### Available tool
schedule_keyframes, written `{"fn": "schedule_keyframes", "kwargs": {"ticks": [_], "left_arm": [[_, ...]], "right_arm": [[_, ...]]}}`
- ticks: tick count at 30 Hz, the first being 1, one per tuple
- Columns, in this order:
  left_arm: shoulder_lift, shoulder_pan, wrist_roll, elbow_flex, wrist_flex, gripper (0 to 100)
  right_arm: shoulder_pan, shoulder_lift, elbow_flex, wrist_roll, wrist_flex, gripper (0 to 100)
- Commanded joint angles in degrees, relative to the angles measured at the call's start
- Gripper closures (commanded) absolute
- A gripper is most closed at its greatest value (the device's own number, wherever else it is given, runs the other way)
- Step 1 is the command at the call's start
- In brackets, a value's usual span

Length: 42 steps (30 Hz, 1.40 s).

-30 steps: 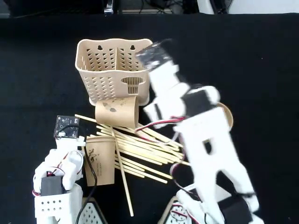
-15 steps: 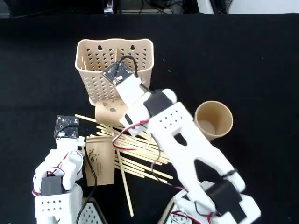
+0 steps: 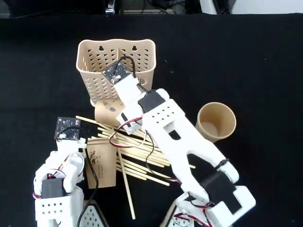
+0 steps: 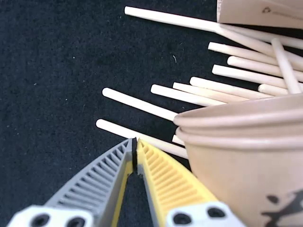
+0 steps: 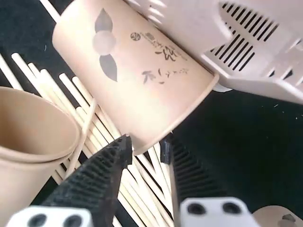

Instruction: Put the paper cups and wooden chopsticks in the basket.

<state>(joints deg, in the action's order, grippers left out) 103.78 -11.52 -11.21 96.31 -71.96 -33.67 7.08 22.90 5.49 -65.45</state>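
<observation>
A beige slotted basket (image 3: pixel 116 64) stands at the back of the black table. One paper cup (image 3: pixel 110 112) lies on its side against the basket's front; it is printed with leaves in the right wrist view (image 5: pixel 137 80). My right gripper (image 5: pixel 144 144) is open at this cup's rim, a finger on each side of the rim's lower edge. A second cup (image 3: pixel 101 161) lies by the left arm, on the chopsticks (image 3: pixel 142 153). My left gripper (image 4: pixel 134 153) is shut and empty beside that cup (image 4: pixel 246 161). A third cup (image 3: pixel 216 122) stands upright to the right.
The chopsticks fan out between the two arm bases, with one stick (image 3: pixel 125 182) pointing toward the front edge. The right arm (image 3: pixel 175 142) stretches across them. Bare black cloth lies left of and behind the basket.
The right arm has swung left, from over the upright cup to the lying cup in front of the basket, uncovering the upright cup. The left arm has kept still.
</observation>
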Motion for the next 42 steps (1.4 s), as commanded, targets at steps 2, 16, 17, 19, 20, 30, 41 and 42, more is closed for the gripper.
{"fn": "schedule_keyframes", "kwargs": {"ticks": [2,16,17,19,20,30,41,42], "left_arm": [[0.6,0.2,-0.4,0.9,-1.1,97],[0.6,0.2,-0.4,0.9,-1.1,97],[0.6,0.2,-0.4,0.9,-1.1,97],[0.6,0.2,-0.4,0.9,-1.1,97],[0.6,0.2,-0.4,0.9,-1.1,97],[0.6,0.2,-0.4,0.9,-1.1,97],[0.6,0.2,-0.4,0.9,-1.1,97],[0.6,0.2,-0.4,0.9,-1.1,97]], "right_arm": [[-0.7,-0.6,0.0,-0.4,0.9,87.8],[-1.0,-1.7,0.0,5.3,0.9,91.5],[-1.0,-1.7,0.0,5.8,0.8,94.7],[-1.0,-1.4,0.0,5.9,0.5,98.7],[-1.0,-0.8,0.5,5.8,0.3,97.9],[-3.1,19.6,11.9,13.0,-1.7,98.6],[3.4,33.4,0.0,25.6,-25.8,98.6],[5.9,33.3,-3.4,26.7,-28.4,98.6]]}}
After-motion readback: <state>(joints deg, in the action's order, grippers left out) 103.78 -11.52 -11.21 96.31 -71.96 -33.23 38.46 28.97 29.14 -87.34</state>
